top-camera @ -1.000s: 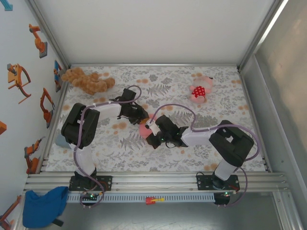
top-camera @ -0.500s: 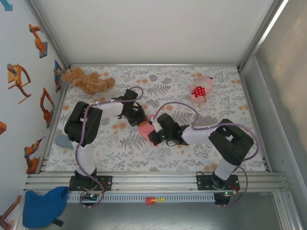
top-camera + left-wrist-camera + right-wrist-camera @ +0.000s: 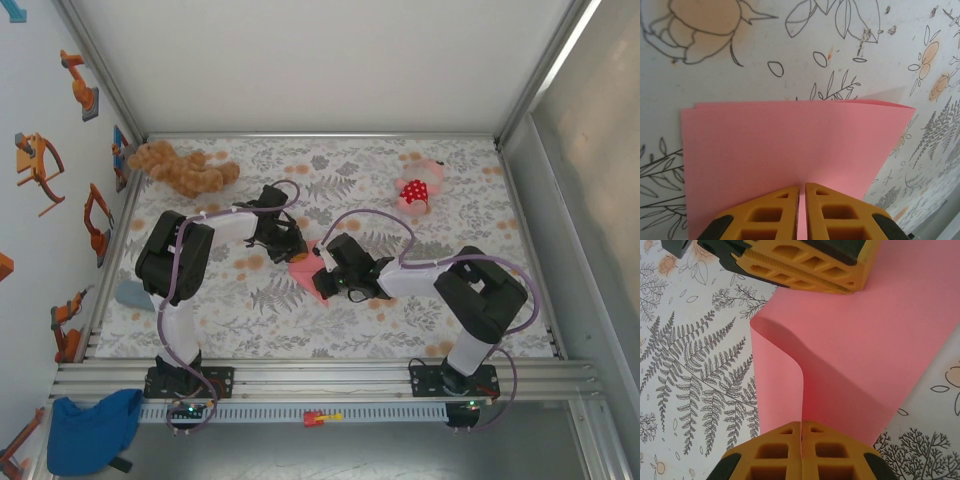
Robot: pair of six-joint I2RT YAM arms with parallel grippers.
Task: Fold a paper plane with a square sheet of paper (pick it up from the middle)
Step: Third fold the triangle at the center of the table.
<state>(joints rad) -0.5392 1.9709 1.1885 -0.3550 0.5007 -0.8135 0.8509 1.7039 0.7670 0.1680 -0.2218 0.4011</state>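
Near the middle of the floral-printed tabletop, a thin salmon-pink square sheet of paper is doubled over on itself, its bend a soft rounded curl rather than a sharp crease. Two layers show along its far edge in the left wrist view. The left tool is nearly shut on top of the sheet, in from its edges. The right tool is clamped on one edge, yellow fingers pressed together. Both tools meet over the paper, just beside each other. Well apart, a brown plush toy lies far left and a pink plush toy with a red white-dotted patch far right.
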